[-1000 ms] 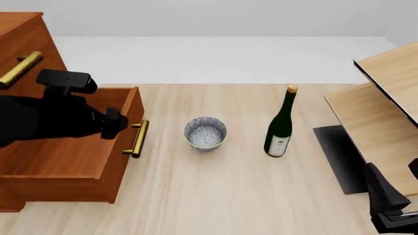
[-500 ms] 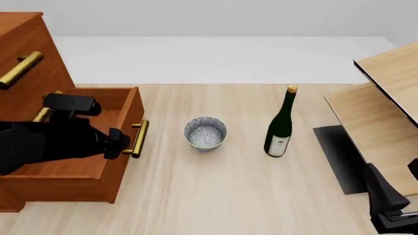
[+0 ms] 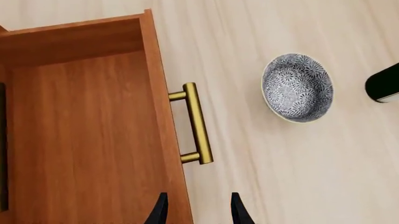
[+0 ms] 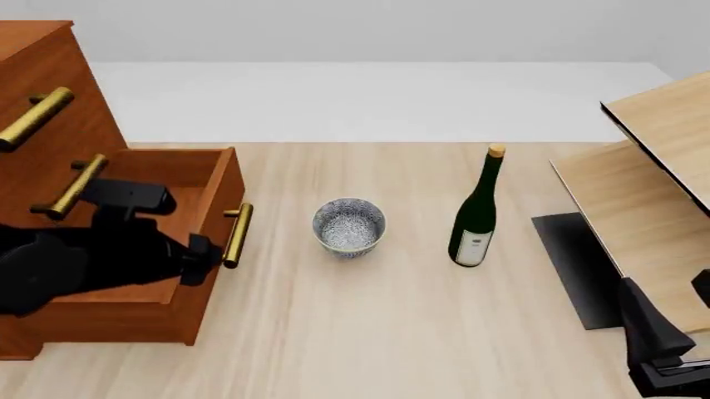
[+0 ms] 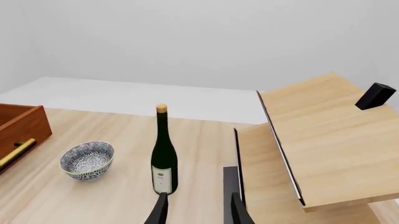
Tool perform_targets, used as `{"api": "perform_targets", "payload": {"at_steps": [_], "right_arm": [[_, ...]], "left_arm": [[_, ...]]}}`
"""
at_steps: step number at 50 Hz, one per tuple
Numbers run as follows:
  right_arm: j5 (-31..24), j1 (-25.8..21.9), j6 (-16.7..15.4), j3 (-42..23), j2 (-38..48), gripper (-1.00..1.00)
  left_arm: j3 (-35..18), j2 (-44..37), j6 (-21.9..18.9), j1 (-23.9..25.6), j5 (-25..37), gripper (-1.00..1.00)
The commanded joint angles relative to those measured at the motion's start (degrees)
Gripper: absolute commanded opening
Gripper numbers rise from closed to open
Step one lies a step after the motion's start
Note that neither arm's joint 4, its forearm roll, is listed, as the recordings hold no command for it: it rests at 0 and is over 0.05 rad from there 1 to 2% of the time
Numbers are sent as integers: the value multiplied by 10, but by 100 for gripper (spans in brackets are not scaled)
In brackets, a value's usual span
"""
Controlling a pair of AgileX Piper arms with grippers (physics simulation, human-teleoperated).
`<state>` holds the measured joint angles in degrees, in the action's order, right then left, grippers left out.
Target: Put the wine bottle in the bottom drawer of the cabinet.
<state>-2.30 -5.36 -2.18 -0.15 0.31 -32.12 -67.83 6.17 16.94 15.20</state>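
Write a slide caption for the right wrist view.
Right tool open, aimed at upright wine bottle beside a patterned bowl.

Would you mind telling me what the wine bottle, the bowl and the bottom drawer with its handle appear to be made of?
Wine bottle: probably dark green glass, glossy, with a gold-tan foil top and white paper-like label. Bowl: likely glazed ceramic, with a fine grey-and-white pattern. Bottom drawer: reddish-brown wood, faint grain visible, smooth finish. Its handle: seemingly brass, a golden metallic bar.

The left tool [image 4: 202,253] has sunk lower, seemingly nearer the bottom drawer [image 4: 166,291] front.
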Motion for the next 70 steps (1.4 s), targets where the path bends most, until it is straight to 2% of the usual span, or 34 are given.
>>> {"api": "perform_targets", "payload": {"at_steps": [1, 44, 70], "right_arm": [[-1, -1, -1, 0, 0, 100], [-1, -2, -4, 0, 1, 100], [-2, -3, -3, 0, 0, 100]], "left_arm": [[18, -11, 4, 0, -27, 100], [69, -44, 31, 14, -102, 100], [81, -56, 65, 62, -129, 100]]}}
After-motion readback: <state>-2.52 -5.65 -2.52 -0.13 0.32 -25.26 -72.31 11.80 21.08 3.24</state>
